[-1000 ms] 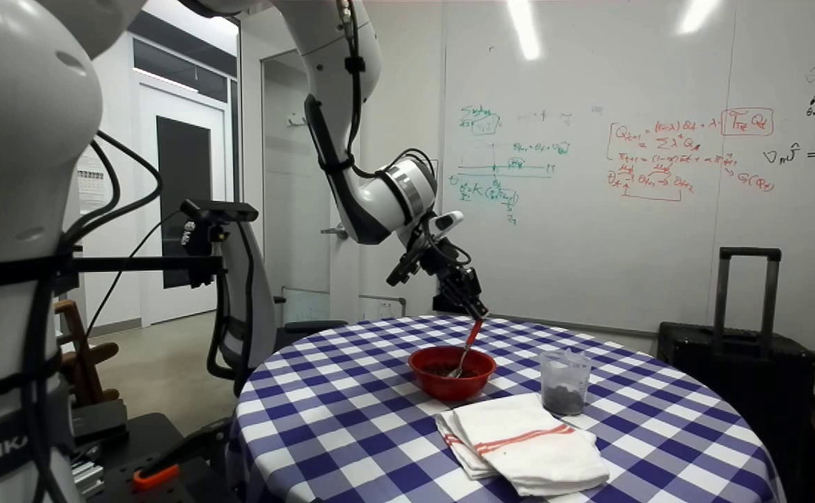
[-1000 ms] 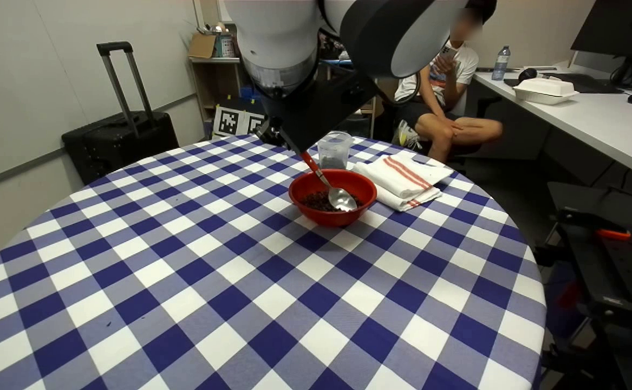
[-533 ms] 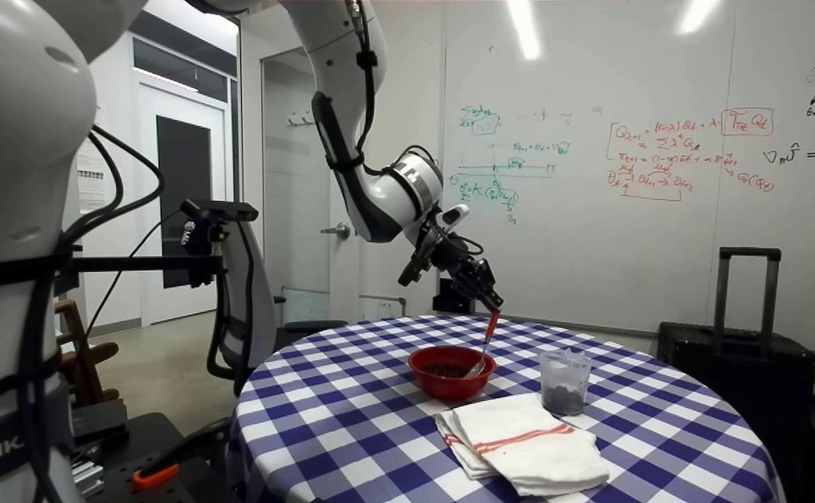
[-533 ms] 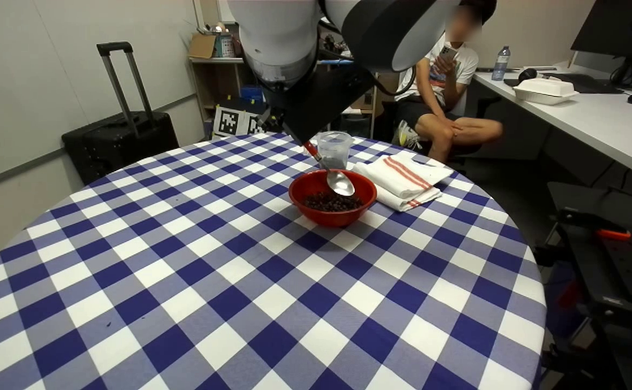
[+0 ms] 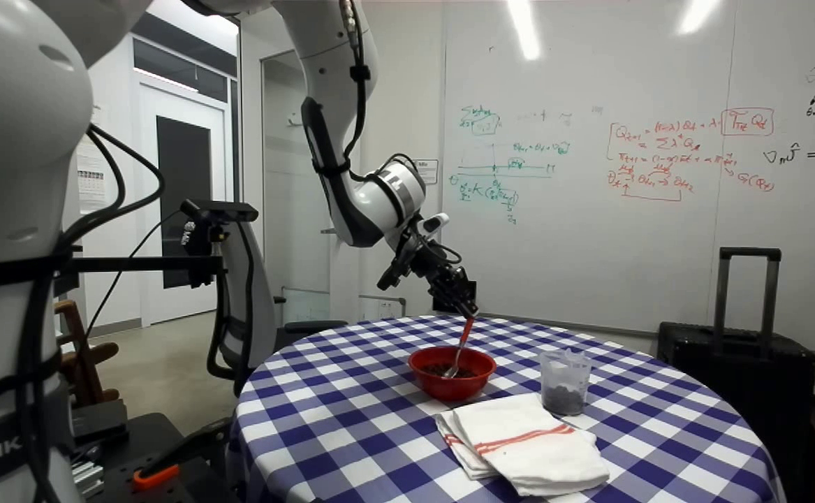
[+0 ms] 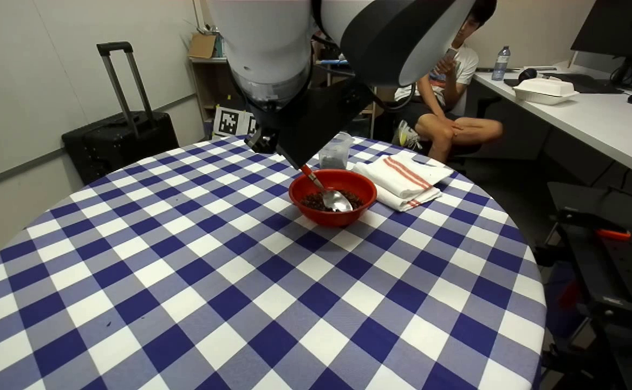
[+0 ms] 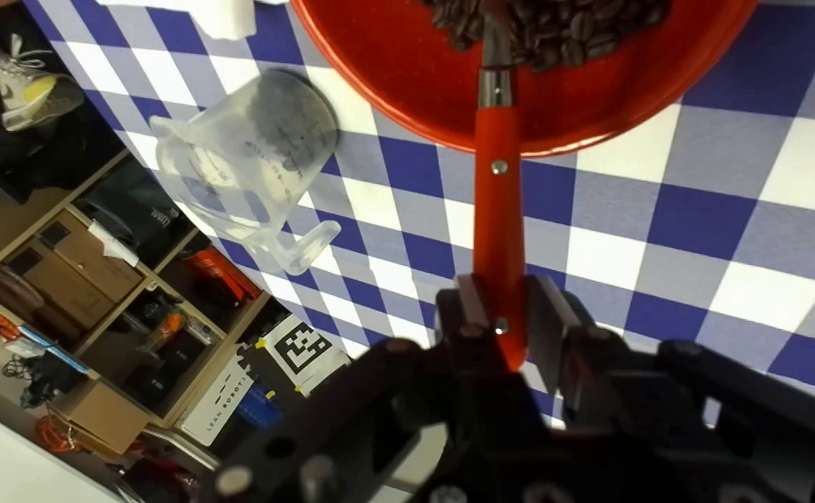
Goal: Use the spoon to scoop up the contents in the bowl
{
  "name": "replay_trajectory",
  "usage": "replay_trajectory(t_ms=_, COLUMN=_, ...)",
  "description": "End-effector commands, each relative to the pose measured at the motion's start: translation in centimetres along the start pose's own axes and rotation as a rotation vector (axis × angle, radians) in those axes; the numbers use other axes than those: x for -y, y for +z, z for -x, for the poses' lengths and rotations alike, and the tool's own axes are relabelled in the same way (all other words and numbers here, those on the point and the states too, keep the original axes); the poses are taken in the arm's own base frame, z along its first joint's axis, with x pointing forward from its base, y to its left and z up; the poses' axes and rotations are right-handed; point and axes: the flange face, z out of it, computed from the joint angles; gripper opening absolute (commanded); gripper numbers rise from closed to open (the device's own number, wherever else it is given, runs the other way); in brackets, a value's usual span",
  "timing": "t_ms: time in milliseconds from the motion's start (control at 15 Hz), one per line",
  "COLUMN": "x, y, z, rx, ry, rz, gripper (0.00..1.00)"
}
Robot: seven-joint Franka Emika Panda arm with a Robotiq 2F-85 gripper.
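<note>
The red bowl (image 5: pixel 452 388) stands on the checked tablecloth and shows in both exterior views (image 6: pixel 332 218). It holds dark coffee beans (image 7: pixel 582 31). My gripper (image 7: pixel 499 297) is shut on the red handle of the spoon (image 7: pixel 498 209), with a pad on each side of it. In an exterior view the gripper (image 5: pixel 475 313) is above the bowl's far rim, and the spoon slants down into the bowl. In an exterior view the spoon's metal head (image 6: pixel 337 201) lies at the level of the beans, its hollow looking bare. In the wrist view the spoon's head is out of frame.
A clear measuring cup (image 5: pixel 565 384) with dark contents stands close beside the bowl. A folded white towel (image 5: pixel 529 443) with red stripes lies near both. The round table (image 6: pixel 213 303) has a checked cloth. A black suitcase (image 5: pixel 735 391) stands beyond the table edge. A person (image 6: pixel 440 103) sits behind.
The spoon rose clear of the beans and shifted right in an exterior view by half a second ago. Now it is back left and lower, down at the beans. The bowl stayed put.
</note>
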Motion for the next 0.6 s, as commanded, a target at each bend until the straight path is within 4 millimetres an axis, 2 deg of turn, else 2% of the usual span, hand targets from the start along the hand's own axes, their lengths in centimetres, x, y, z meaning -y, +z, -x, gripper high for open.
replay_trajectory(t_ms=0, x=0.6, y=-0.1, z=0.6, rx=0.008, ry=-0.021, rz=-0.013, gripper=0.05)
replay_trajectory(t_ms=533, x=3.1, y=1.2, z=1.8, rx=0.187, ry=-0.064, rz=-0.113, gripper=0.05)
